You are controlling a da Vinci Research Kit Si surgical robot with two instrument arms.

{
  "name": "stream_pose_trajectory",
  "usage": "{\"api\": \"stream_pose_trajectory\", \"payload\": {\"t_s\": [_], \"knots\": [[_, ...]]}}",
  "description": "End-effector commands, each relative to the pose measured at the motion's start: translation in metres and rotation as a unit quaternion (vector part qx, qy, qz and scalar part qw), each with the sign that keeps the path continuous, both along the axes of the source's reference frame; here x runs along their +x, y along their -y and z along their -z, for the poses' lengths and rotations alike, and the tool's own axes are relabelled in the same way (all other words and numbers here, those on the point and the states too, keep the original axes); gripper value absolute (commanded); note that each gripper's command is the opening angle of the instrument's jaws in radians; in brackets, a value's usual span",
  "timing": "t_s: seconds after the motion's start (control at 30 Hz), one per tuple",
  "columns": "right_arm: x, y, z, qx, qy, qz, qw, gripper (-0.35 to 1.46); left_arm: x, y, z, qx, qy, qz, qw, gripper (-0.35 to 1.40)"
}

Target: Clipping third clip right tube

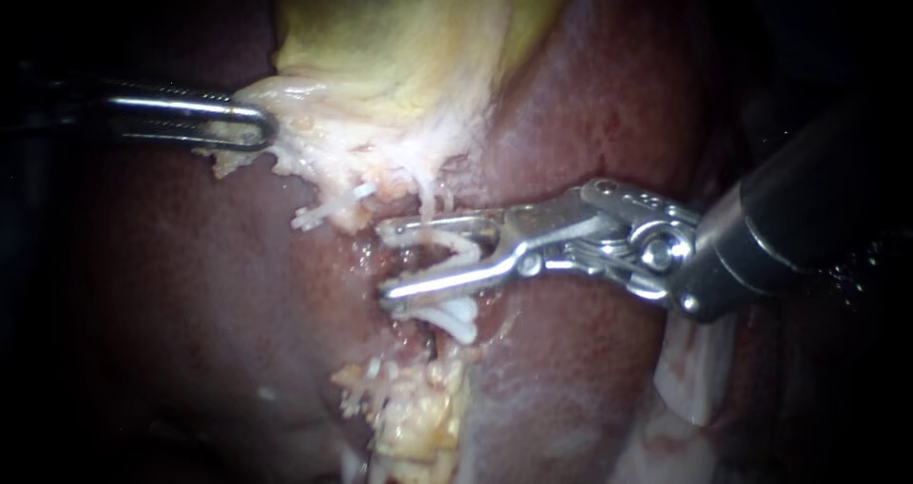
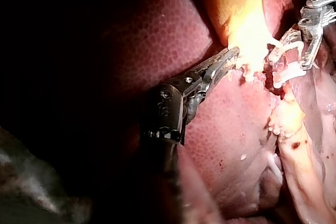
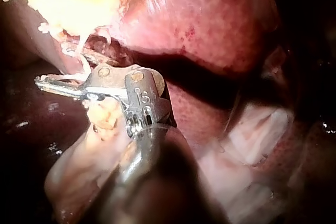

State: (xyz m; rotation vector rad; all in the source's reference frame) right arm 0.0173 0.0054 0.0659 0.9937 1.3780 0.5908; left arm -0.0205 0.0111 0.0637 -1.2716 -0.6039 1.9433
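Observation:
My right instrument [image 1: 385, 261] comes in from the right. Its jaws stand apart and carry a white clip [image 1: 455, 245] between them, set across a pale tube [image 1: 430, 202] below the gallbladder [image 1: 399, 47]. Another white clip [image 1: 458, 319] sits on the tissue just under the lower jaw, and a third clip [image 1: 321, 214] lies to the left. My left instrument [image 1: 255, 128] is shut on the gallbladder's pale edge, as the left wrist view [image 2: 231, 54] also shows. In the right wrist view the right instrument's jaws also show apart, with the white clip in the gap.
Dark red liver [image 1: 590, 113] surrounds the site on both sides. A lump of yellow fatty tissue [image 1: 418, 417] lies below the clips. Pale membrane [image 1: 689, 370] hangs under the right instrument's shaft.

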Motion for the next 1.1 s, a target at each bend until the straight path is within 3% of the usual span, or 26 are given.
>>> {"api": "stream_pose_trajectory", "payload": {"t_s": [0.03,0.43,0.73,1.1], "knots": [[0.0001,-0.0002,0.0001,0.001,-0.001,-0.001,1.0,0.46,0.0,0.0,0.0,0.0,0.0,0.0,1.0,-0.35],[0.0004,-0.0021,0.0006,0.007,-0.001,-0.017,0.9998,0.45,-0.0001,0.0,0.0,0.0,0.0,0.0,1.0,-0.35],[0.0003,-0.0026,0.0005,0.008,0.001,-0.02,0.9998,0.44,-0.0001,0.0,0.0,0.0,0.0,0.0,1.0,-0.35],[-0.0001,-0.0025,0.0005,0.008,0.0,-0.019,0.9998,0.16,-0.0001,0.0,0.0,0.0,0.0,0.0,1.0,-0.35]]}}
